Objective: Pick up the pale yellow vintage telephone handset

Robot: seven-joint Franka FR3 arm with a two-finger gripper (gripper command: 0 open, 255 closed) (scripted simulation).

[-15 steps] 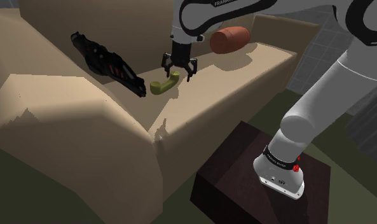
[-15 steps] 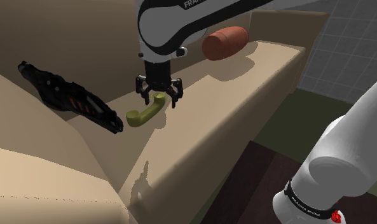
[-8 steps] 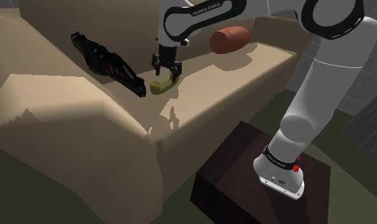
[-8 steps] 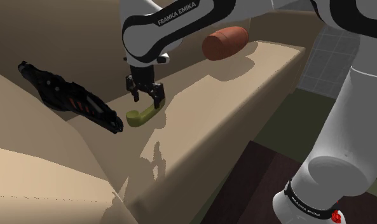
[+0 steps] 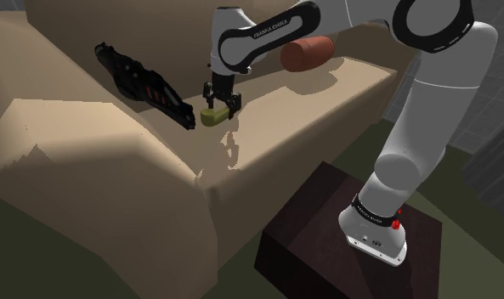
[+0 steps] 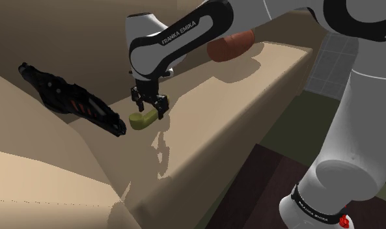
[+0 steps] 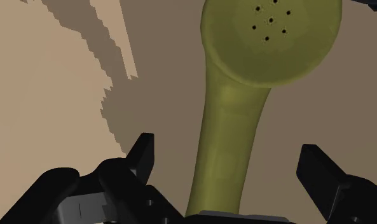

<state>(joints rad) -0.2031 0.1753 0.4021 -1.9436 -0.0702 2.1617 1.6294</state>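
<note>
Dropped lower since a second ago, the gripper [image 5: 220, 102] straddles the olive-yellow handset [image 5: 212, 116], fingers [image 7: 140, 158] spread wide, not touching its handle; it lies on the tan sofa seat [image 5: 292, 110], beside a black red-marked object [image 5: 144, 83]

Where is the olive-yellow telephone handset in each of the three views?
Shoulder view: the olive-yellow telephone handset lies on the beige sofa seat, upper left of centre, beside a long black object.
Second exterior view: left of centre, right of that black object.
Wrist view: it lies between the open fingers, perforated round end away from the hand.
Shared landmark: the black hand straddling its handle.
</note>
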